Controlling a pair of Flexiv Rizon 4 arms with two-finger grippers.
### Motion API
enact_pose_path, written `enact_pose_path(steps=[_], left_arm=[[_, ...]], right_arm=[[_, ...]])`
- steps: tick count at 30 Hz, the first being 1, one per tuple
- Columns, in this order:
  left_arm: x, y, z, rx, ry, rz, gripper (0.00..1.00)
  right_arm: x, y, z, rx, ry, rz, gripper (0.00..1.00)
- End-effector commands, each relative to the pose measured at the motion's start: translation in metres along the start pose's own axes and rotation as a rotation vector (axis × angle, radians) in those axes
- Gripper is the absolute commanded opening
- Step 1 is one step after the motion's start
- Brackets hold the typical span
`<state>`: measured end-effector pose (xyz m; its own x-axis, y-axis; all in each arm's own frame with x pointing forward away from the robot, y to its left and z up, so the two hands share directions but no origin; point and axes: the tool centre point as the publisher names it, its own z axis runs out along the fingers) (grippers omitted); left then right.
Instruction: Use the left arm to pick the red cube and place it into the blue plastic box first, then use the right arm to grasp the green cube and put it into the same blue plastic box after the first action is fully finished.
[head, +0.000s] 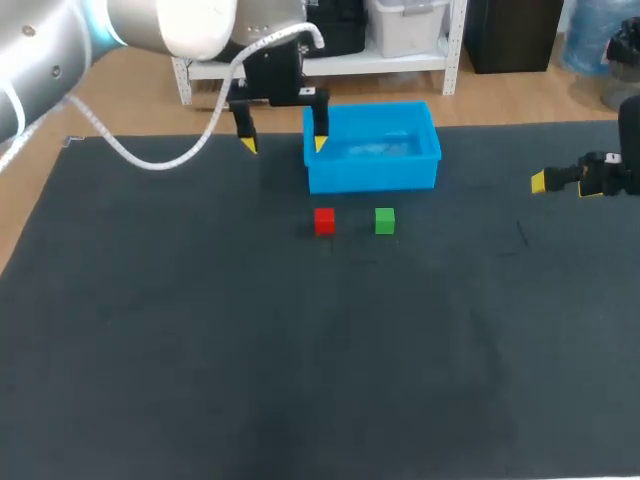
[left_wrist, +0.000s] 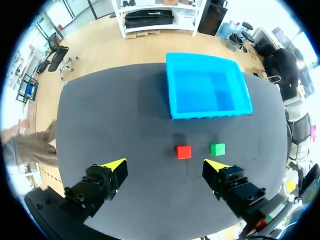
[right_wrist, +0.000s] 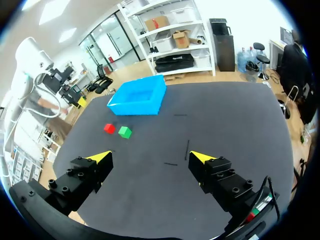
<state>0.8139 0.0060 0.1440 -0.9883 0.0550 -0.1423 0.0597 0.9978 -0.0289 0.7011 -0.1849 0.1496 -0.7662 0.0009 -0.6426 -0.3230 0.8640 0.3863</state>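
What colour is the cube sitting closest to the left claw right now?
Red. The red cube shows best in the left wrist view, just ahead of the left claw.

The left arm (head: 60, 40) comes in from the far-left corner, the left gripper (head: 284, 144) pointing down, its 2 fingers spread wide. The right gripper (head: 562, 184) hangs at the right edge, fingers also apart.

A: Where do the cubes sit?
B: The small red cube (head: 324, 220) and green cube (head: 384, 221) lie flat on the counter (head: 200, 350), side by side but apart, red on the left.
A: And the blue plastic box (head: 372, 176)?
B: Upright, open-topped, just behind them, near the counter's far edge.
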Motion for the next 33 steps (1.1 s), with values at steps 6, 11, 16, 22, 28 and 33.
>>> enact_pose_path(steps=[6,11,16,22,28,33], left_arm=[[-0.009,-0.018,0.01,-0.015,0.032,0.024,1.0],[-0.008,-0.023,0.015,-0.024,0.042,0.034,1.0],[-0.006,-0.026,0.021,-0.023,0.049,0.03,1.0],[-0.002,-0.027,0.028,-0.023,0.058,0.018,1.0],[0.002,-0.028,0.035,-0.019,0.068,0.009,1.0],[0.005,-0.029,0.042,-0.022,0.074,0.003,1.0]], right_arm=[[0.0,0.0,0.0,0.001,0.0,-0.001,1.0],[0.0,0.0,0.0,0.001,0.0,-0.001,1.0],[0.0,0.0,0.0,0.001,0.0,-0.001,1.0],[0.0,0.0,0.0,0.001,0.0,-0.001,1.0],[0.0,0.0,0.0,0.001,0.0,-0.001,1.0],[0.0,0.0,0.0,0.001,0.0,-0.001,1.0]])
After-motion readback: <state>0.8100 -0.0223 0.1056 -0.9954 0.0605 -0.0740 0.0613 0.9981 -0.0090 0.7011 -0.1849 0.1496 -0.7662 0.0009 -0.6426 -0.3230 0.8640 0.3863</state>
